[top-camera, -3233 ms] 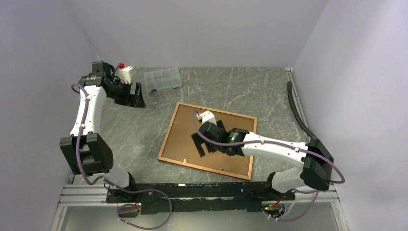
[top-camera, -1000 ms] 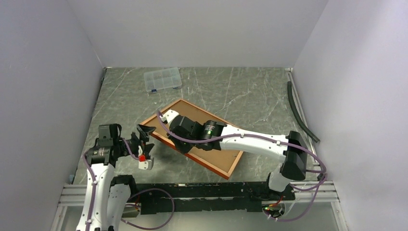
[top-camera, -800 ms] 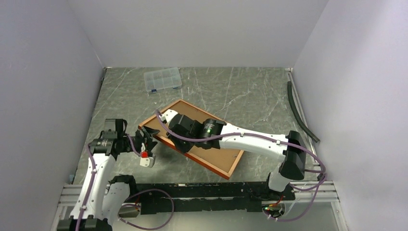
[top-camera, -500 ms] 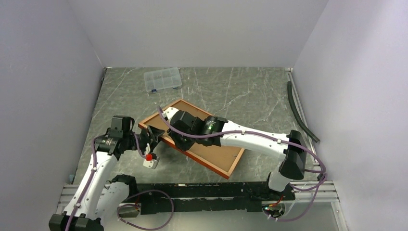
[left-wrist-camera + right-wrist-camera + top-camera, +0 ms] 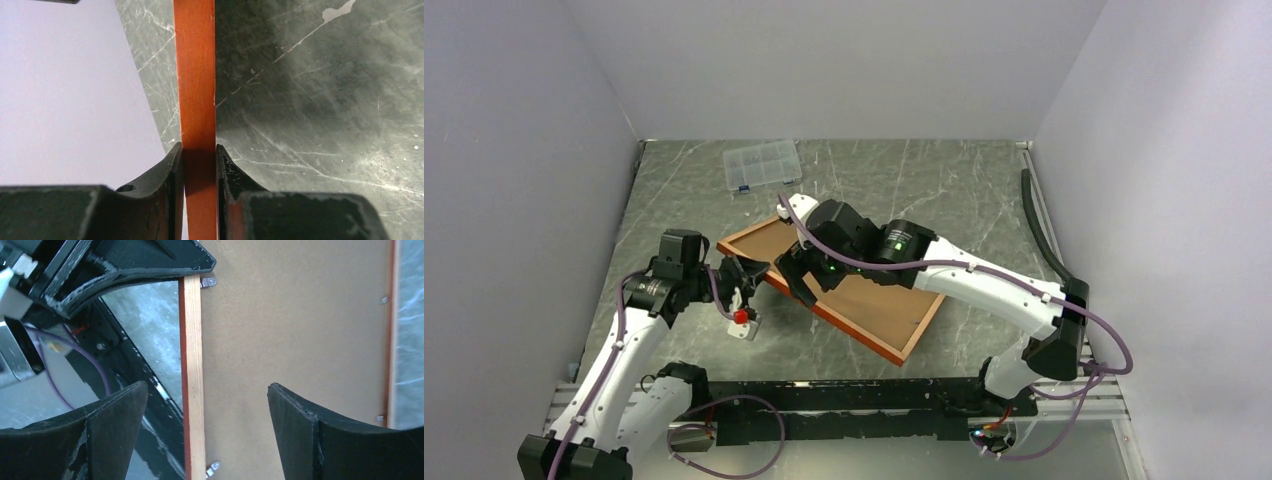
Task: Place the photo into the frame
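Note:
The frame (image 5: 921, 328) is held tilted up over mid-table, back side up, its brown backing board (image 5: 879, 300) showing. My left gripper (image 5: 740, 276) is shut on the frame's left edge. In the left wrist view, the jaws (image 5: 199, 147) pinch the reddish-orange border (image 5: 196, 75). My right gripper (image 5: 800, 276) hovers open over the same end. In the right wrist view, its gripper (image 5: 207, 387) straddles the wooden border (image 5: 192, 365) without touching it, above the backing board (image 5: 290, 330). The left fingers (image 5: 150, 265) show at the top. The photo is out of view.
A clear plastic compartment box (image 5: 763, 165) lies at the back left. A black hose (image 5: 1046, 235) runs along the right wall. The arms' mounting rail (image 5: 824, 395) lines the near edge. Grey walls close in on three sides.
My left gripper moved in to the frame's left edge and closed on it. My right gripper let go of the frame, opened wide and drew back a little.

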Controlling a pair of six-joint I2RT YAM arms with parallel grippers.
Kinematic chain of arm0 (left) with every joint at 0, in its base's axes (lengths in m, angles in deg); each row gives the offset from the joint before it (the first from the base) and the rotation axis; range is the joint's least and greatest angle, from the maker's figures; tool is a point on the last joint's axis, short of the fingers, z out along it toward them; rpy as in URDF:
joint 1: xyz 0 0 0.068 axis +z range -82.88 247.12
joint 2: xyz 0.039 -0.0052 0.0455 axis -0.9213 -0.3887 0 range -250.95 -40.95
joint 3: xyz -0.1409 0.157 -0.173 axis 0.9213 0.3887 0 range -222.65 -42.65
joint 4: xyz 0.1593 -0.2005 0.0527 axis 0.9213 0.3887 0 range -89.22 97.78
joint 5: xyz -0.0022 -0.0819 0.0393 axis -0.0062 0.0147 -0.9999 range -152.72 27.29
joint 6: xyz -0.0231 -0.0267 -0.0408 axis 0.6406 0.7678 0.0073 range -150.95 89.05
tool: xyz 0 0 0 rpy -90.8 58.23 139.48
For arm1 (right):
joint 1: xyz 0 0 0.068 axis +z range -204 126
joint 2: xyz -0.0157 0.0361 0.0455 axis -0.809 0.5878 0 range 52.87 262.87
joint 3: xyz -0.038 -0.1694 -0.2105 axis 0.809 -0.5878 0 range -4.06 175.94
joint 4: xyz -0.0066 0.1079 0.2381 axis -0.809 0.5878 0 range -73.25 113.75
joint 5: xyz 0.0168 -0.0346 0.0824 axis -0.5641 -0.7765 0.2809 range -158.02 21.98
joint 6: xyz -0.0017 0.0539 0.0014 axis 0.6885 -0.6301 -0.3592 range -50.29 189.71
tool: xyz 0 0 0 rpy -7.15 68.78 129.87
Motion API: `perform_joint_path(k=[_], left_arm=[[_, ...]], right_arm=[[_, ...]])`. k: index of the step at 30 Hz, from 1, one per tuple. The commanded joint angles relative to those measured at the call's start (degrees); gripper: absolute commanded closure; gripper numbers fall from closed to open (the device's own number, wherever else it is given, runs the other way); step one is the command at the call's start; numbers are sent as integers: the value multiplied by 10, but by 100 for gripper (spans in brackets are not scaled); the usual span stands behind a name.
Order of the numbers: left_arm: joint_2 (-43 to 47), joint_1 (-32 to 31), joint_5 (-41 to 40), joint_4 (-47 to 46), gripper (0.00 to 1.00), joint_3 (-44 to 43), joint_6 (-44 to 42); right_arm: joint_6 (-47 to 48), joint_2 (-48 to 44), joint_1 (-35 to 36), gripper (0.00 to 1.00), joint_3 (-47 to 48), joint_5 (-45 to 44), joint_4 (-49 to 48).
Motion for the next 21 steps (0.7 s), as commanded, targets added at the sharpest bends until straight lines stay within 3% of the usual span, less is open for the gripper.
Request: perform_joint_path(k=[1, 11, 21], left_arm=[[-7, -20, -12, -8, 86, -65, 49], [-37, -33, -17, 14, 87, -124, 142], [-46, -33, -15, -1, 88, -147, 201]], right_arm=[[96, -16, 10, 1, 50, -25, 79], [181, -8, 68, 5, 28, -159, 137], [191, 6, 78, 31, 9, -233, 115]])
